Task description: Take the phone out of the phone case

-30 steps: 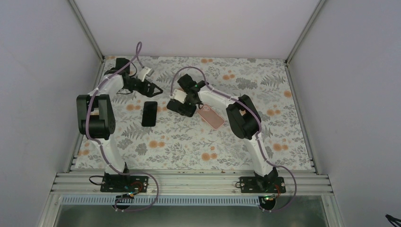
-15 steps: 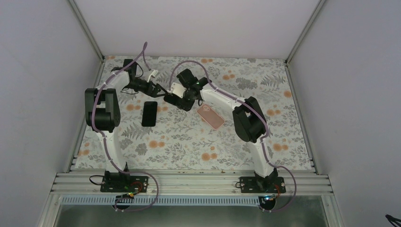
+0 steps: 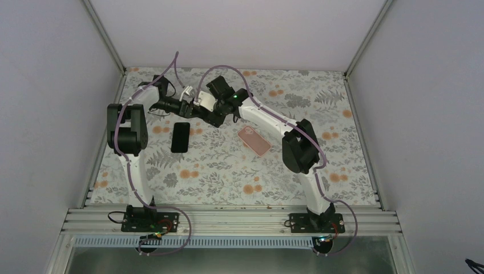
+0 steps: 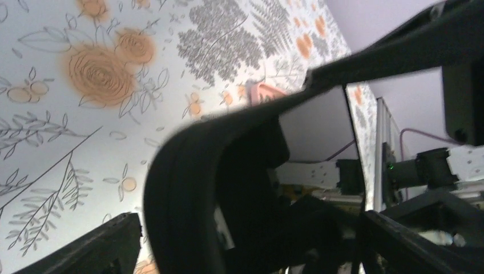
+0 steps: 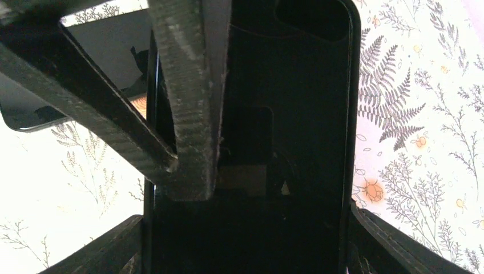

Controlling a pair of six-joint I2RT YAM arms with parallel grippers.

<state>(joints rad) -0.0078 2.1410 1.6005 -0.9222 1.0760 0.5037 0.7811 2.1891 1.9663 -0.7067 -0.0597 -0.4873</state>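
Above the far worktop (image 3: 342, 165), the right hand (image 3: 201, 109) clamps a glossy black phone case (image 5: 285, 131). The left hand (image 3: 191, 108) is at its rounded edge. A black phone (image 3: 180, 137) and pink case (image 3: 254, 141) lie flat, well apart.

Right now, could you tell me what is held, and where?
Right gripper clamps a black phone-shaped item by its near end; left gripper touches its edge, grip unclear.

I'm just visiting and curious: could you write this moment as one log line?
black case held by the right tool | black phone flat on floral table | pink case lying apart
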